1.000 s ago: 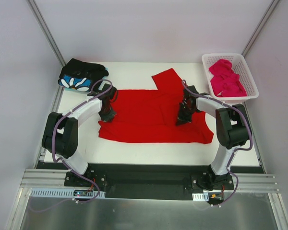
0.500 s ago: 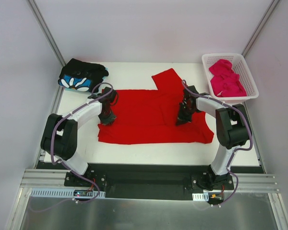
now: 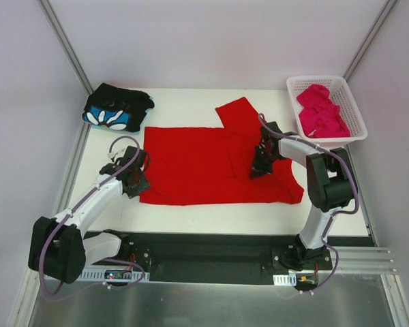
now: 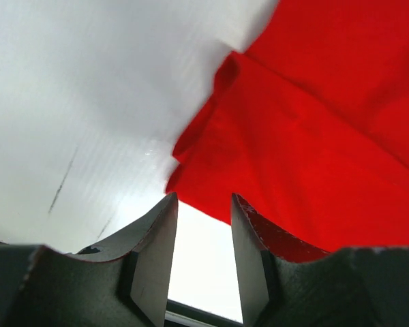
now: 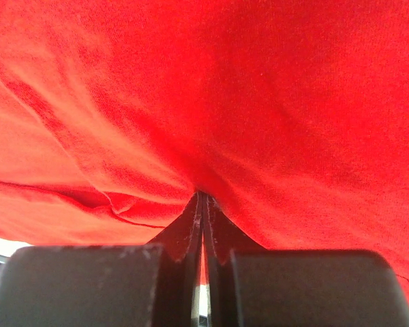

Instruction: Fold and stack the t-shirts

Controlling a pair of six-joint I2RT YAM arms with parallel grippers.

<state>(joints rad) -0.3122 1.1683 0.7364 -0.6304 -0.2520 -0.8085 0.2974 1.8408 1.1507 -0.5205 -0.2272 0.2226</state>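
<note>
A bright red t-shirt (image 3: 211,163) lies spread across the middle of the white table (image 3: 191,102), one sleeve pointing to the back. My left gripper (image 3: 133,180) is open just off the shirt's near left corner; in the left wrist view its jaws (image 4: 203,199) stand apart over bare table, with the red cloth (image 4: 313,122) beyond them. My right gripper (image 3: 258,167) is shut, its tips (image 5: 203,194) pinched into puckered red cloth (image 5: 259,88) on the shirt's right part. A folded black t-shirt with a flower print (image 3: 116,107) lies at the back left.
A white lattice basket (image 3: 316,78) at the back right holds a magenta-pink t-shirt (image 3: 322,112). A metal rail runs along the table's left edge (image 3: 75,163). The arm bases sit at the near edge.
My left gripper has opened, let go of the red shirt's left side and drawn back to the near left. The shirt's left edge now lies flatter. The right arm has not moved.
</note>
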